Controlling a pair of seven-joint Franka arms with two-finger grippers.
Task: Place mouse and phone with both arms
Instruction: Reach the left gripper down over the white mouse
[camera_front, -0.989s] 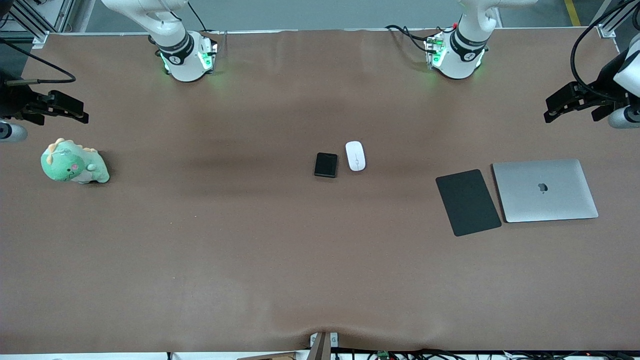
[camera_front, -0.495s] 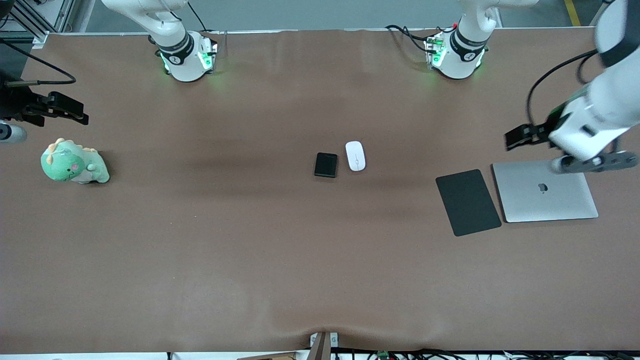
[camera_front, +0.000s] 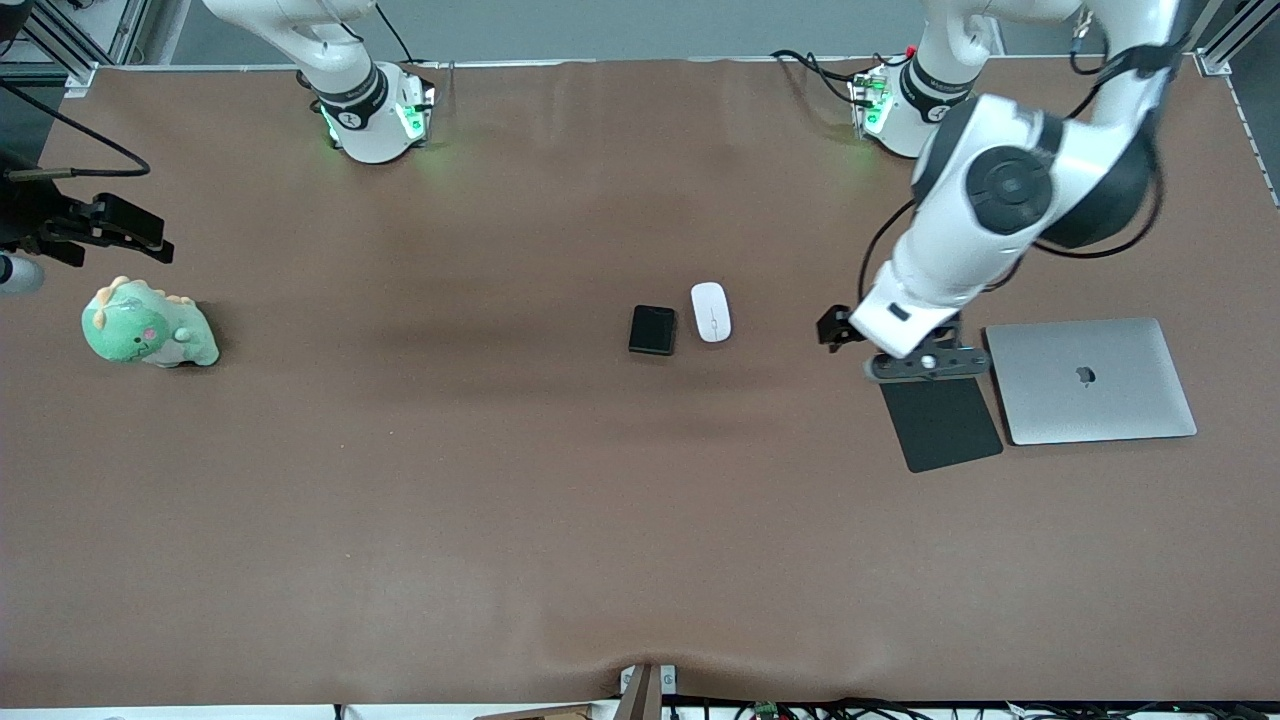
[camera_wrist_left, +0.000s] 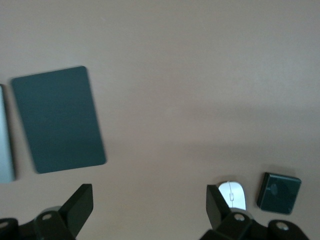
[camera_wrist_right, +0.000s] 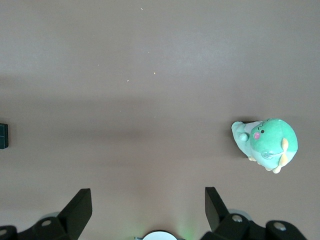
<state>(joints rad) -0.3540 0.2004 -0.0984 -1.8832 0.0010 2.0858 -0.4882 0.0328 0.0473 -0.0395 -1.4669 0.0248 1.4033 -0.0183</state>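
Front view
Mouse: white, flat on the brown table near its middle, touched by nothing.
Phone: black, just beside the mouse toward the right arm's end and slightly nearer the front camera; a narrow gap between the two.
Left gripper: up in the air over bare table between the mouse and the black pad; the arm's white wrist hides most of it and covers the pad's upper part.
Laptop: silver, closed, just beside the pad toward the left arm's end.
Right gripper: at the right arm's end of the table, over bare cloth close to the green plush dinosaur; this arm waits.

Left wrist view
Left gripper: two black fingers spread wide, nothing between them, only table cloth under the gap.
Mouse: partly hidden by one finger.
Phone: beside the mouse, apart from it.
Pad: in full view, with a sliver of the laptop at its edge.

Right wrist view
Right gripper: fingers wide apart, holding nothing.
Dinosaur: on the table, clear of the fingers.
Phone: only a corner shows at the frame edge.
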